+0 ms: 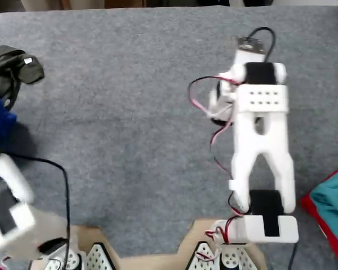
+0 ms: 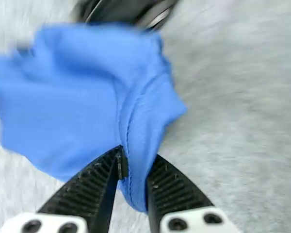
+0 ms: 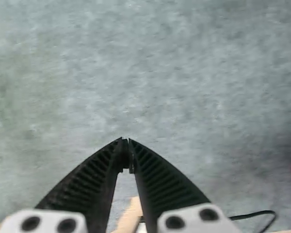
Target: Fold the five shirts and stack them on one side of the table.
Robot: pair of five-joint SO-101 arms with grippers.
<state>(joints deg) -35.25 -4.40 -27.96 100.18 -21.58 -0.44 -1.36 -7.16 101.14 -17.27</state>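
Left pincer (image 2: 135,164) was clamped on a seam of the soft, bright-blue cloth shirt (image 2: 77,97), bunched at the left edge of the grey felt bench (image 1: 129,112). Right pincer (image 3: 125,143) was shut, empty, over bare felt. Shirt prob. light & limp (it'd sag), so best gripped at seams/corners.
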